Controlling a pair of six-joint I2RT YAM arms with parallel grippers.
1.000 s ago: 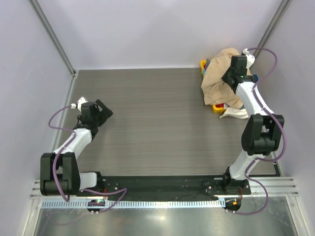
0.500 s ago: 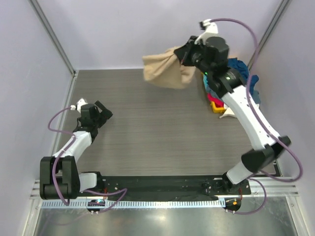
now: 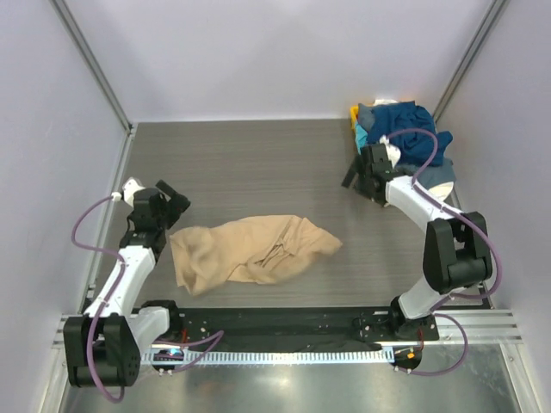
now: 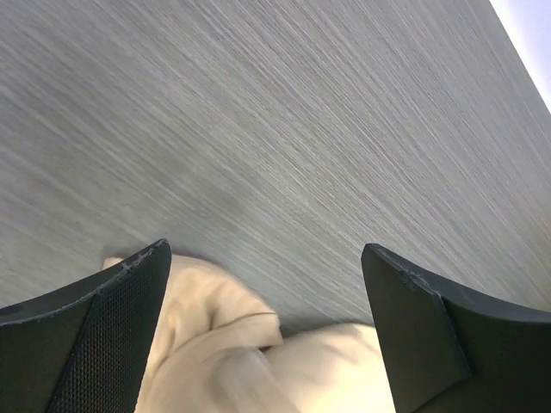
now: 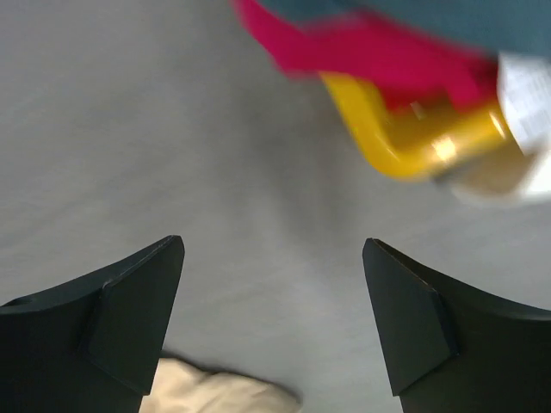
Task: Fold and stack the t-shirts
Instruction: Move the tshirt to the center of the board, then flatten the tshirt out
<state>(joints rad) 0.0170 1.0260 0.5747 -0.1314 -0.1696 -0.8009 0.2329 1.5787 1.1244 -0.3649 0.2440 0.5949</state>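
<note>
Since the earlier frames the tan shirt [image 3: 250,251] has come off the far-right heap and across the table [image 3: 258,163]. It now lies in a crumpled lump near the front, a bit left of centre. The right gripper [image 3: 355,179] has let go and sits back beside the pile of shirts [image 3: 409,129] in the far right corner.

Both hands are empty right now. In the wrist view the right gripper [image 5: 271,243] has its jaws spread wide with mostly bare table and a bit of tan cloth between them. The left gripper [image 4: 265,249] is spread wide too, hovering just past the shirt's left edge, with tan cloth showing low between its fingers.

What I'd worry about from here:

- The shirt is bunched with folds lying over each other, so a pinch at the left edge could easily grab two layers. Then it won't spread flat and the fold comes out lopsided.
- I can't tell where the sleeves or collar are in that lump, so picking the wrong corners is a real risk.
- The right arm is well away from the shirt. If only the left pulls, the cloth probably just drags along.
- Its near edge is close to the front of the table, so a tug that way could slide it off.
- Reaching out, the right arm could snag the pile beside it.
</note>
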